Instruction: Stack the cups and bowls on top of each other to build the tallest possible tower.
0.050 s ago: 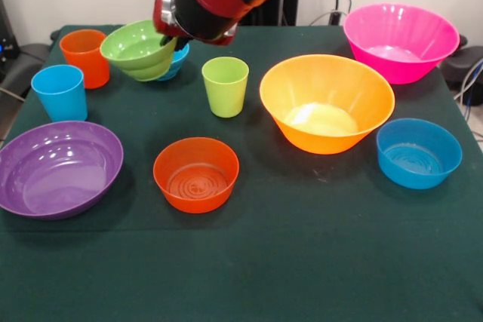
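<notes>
Gripper w/ jaws clamped on rim of small glossy green plastic bowl, held tilted, off table, just in front of small blue bowl; lime green tumbler nearby.

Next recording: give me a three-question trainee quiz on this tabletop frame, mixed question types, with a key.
1. True or false: the lime green cup already has a bowl stacked on it.
2. Multiple choice: which bowl is tilted off the cloth at the arm's tool? A) small green bowl B) pink bowl C) purple bowl
3. Fill in: the bowl nearest the right edge of the table, below the pink one, is coloured ____.

Key: 1 false, the cup stands alone and empty. 2 A; a small blue bowl shows just behind it. 3 blue.
</notes>
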Robot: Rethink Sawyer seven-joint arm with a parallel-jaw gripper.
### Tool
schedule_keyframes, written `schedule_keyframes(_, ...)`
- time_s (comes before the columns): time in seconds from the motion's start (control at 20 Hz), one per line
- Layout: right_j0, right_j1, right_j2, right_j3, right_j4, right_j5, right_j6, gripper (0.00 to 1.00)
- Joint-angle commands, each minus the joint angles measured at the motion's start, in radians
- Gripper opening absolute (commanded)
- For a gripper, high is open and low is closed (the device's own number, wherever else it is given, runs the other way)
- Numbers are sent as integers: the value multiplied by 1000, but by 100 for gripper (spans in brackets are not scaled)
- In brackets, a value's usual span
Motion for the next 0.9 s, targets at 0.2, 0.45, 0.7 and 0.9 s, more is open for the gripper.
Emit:
schedule_keyframes(0.2, 41, 57, 34, -93, -30, 132, 61, 0)
schedule_keyframes(0.45, 67, 61, 2, -104, -45, 135, 78, 0)
schedule_keyframes(0.7, 88, 50, -34, -100, -53, 121, 92, 0)
schedule_keyframes(0.9, 100, 39, -42, -95, -28, 122, 98, 0)
